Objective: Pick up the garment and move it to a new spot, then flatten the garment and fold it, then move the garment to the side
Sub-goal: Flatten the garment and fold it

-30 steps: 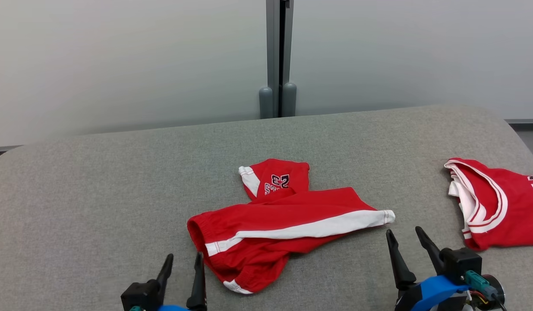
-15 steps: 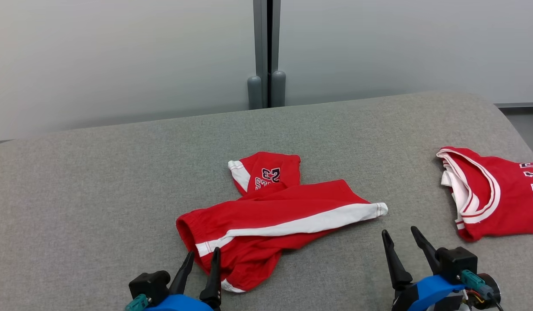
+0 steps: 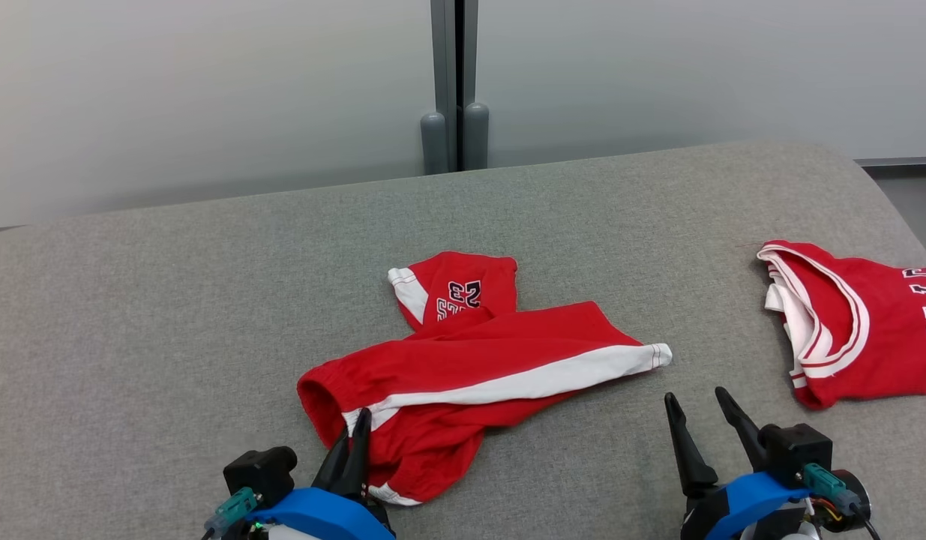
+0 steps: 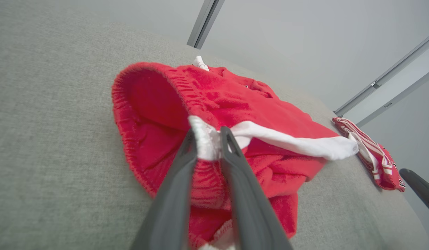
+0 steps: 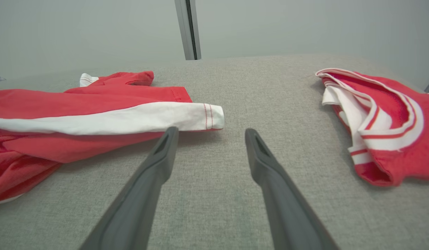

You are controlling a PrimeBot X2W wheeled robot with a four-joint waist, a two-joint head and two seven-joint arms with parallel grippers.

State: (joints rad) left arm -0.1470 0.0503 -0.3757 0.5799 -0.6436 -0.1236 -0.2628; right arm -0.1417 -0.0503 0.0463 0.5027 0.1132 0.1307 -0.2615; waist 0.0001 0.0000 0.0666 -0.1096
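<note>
1. Your red shorts [image 3: 492, 364] lie rumpled in the middle of the grey cushion [image 3: 170, 300], one leg tucked behind the other and the waistband [image 4: 117, 114] end nearest you; the red jersey [image 3: 852, 330] sits well apart on the right.
2. Your left gripper [image 4: 208, 139] is pinched on the white side stripe [image 4: 287, 142] right where it meets the waistband; the bite looks shallow and close to the fingertips, so it may slip under the cloth's weight.
3. Your right gripper [image 3: 695, 401] hangs spread and empty, just short of the white leg hem [image 5: 207, 116]; it holds nothing.
4. Lift with the left arm slowly and straight up, so the elastic does not drag out of the pinch; watch the left wrist view for cloth creeping.
5. Carry to a bare stretch of cushion, away from the jersey; set the shorts down hem first, so the legs trail out instead of bunching.
</note>
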